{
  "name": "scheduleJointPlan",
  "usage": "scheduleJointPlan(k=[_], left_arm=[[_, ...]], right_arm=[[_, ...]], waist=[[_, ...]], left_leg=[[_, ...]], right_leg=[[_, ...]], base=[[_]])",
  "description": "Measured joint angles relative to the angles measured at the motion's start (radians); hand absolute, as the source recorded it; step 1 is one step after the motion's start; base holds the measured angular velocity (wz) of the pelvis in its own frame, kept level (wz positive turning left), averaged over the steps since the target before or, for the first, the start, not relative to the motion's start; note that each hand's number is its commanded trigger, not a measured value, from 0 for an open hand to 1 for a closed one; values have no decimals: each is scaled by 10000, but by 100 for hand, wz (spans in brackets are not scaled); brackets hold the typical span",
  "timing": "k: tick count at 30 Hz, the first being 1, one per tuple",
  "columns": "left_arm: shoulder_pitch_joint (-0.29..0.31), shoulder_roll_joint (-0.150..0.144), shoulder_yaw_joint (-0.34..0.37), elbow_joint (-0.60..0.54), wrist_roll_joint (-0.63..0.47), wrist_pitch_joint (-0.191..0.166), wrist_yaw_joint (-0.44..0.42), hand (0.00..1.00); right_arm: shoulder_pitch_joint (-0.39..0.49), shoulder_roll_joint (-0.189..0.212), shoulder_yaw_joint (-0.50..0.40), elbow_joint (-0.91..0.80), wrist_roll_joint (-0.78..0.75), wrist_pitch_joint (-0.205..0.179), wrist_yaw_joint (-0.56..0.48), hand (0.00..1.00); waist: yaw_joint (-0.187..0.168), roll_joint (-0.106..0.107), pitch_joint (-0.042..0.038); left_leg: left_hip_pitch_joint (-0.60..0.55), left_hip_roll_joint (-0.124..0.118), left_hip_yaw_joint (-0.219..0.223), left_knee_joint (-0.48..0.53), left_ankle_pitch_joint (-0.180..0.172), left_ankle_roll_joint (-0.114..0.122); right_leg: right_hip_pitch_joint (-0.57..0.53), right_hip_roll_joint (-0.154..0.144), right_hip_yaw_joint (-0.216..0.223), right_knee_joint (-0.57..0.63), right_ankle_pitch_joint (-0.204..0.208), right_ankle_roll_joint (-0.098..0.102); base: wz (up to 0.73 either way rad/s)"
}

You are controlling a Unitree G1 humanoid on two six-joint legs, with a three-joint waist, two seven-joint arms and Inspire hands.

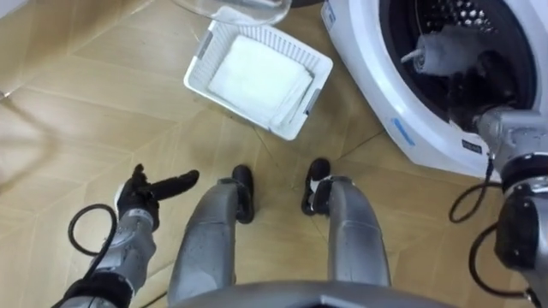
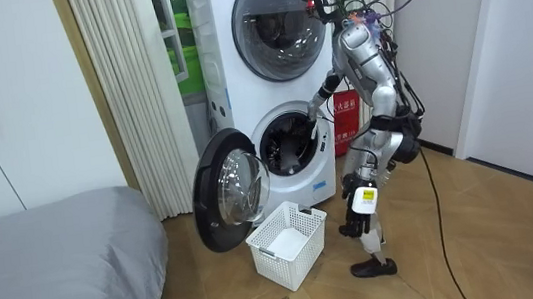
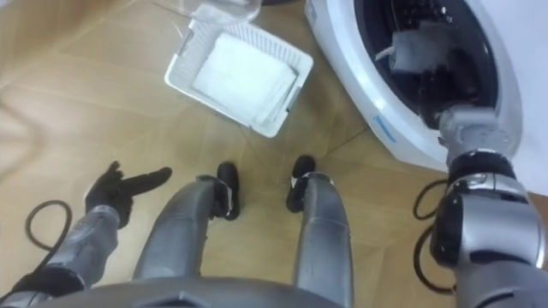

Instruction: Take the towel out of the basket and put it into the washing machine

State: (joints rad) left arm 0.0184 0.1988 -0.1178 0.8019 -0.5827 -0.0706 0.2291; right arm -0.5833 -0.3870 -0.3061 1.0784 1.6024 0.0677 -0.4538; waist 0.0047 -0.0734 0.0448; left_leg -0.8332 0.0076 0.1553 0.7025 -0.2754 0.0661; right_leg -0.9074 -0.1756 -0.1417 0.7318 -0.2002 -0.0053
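Right arm reaches straight into the open drum (image 1: 449, 15) of the washing machine (image 1: 368, 94), and the right hand (image 1: 467, 90) sits deep in that dark mouth. Its fingers are lost in there, so spread or clamped on something, I cannot tell. Just beyond where those fingers must be, further into the drum, lies the towel (image 1: 437, 53): a pale grey bunched roll against the perforated wall, so it is inside the machine already. Whether the hand touches it, I can't make out. On the other side, the left hand (image 1: 137, 204) hangs low above the floor (image 1: 68, 111), fingers stretched straight, apart from the thumb, holding nothing. Ahead of those left fingers, well apart from them, sits the white basket (image 1: 199, 68), with something flat and white across its bottom, cloth or the basket's own floor, can't say. The room view has the robot standing just beside the machine, the round door (image 2: 229, 189) swung wide toward the basket. The towel looks soft, light and limp, not fragile, not slippery; it should sag and trail from wherever it is pinched. Best hold, to my eye, is a fistful of the bunched middle, or a flat push deeper, so no loose end hangs over the door opening.
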Motion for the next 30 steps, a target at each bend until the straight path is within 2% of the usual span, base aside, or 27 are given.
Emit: scheduleJointPlan(k=[3,6,12,16,20,23,28,30], left_arm=[[2,-120,-18,1,307,-22,89,0],[-13,-139,-22,-46,457,-19,279,0],[-61,-240,-32,-121,492,-22,366,0],[-62,-291,-30,-94,537,-23,261,0],[-69,-294,-30,102,918,-43,173,0],[-66,-345,-44,403,1276,-40,122,0],[-83,-340,-51,1033,2023,-27,-62,0],[-89,-340,-57,1486,2499,-20,-165,0]], right_arm=[[-202,-39,-442,30,-16,-111,-559,0],[-344,-40,-707,29,-19,-194,-1066,0],[-555,-41,-710,40,-16,-567,-1710,0],[-560,-65,-714,74,-15,-777,-1739,0],[-503,-98,-725,88,-16,-1152,-1874,0],[-326,-100,-729,89,-17,-1423,-1861,0],[385,-64,-537,208,-268,-1445,-1263,0],[1099,74,-191,503,-920,-1444,-700,0]], waist=[[-56,1,0],[-70,4,-1],[-29,58,-3],[10,152,-19],[127,247,-36],[271,395,-29],[418,669,-53],[559,733,-72]], left_leg=[[-129,-44,22,173,-75,126],[-167,-43,63,273,-132,218],[-180,-54,79,339,-147,233],[-171,-93,63,376,-149,236],[-32,-144,47,267,-128,266],[345,-180,41,-68,-78,292],[1200,-197,-33,-778,-25,282],[1916,-197,-111,-1278,31,226]], right_leg=[[-88,-146,-9,173,-42,105],[-100,-168,4,166,-40,170],[-118,-203,4,287,-45,184],[-89,-278,-36,312,-90,171],[48,-315,-36,243,-86,207],[415,-298,-50,-87,-24,284],[1320,-211,-207,-770,56,376],[2065,-91,-283,-1306,110,428]], base=[[3],[1],[-1],[5],[2],[-1],[-1],[-2]])
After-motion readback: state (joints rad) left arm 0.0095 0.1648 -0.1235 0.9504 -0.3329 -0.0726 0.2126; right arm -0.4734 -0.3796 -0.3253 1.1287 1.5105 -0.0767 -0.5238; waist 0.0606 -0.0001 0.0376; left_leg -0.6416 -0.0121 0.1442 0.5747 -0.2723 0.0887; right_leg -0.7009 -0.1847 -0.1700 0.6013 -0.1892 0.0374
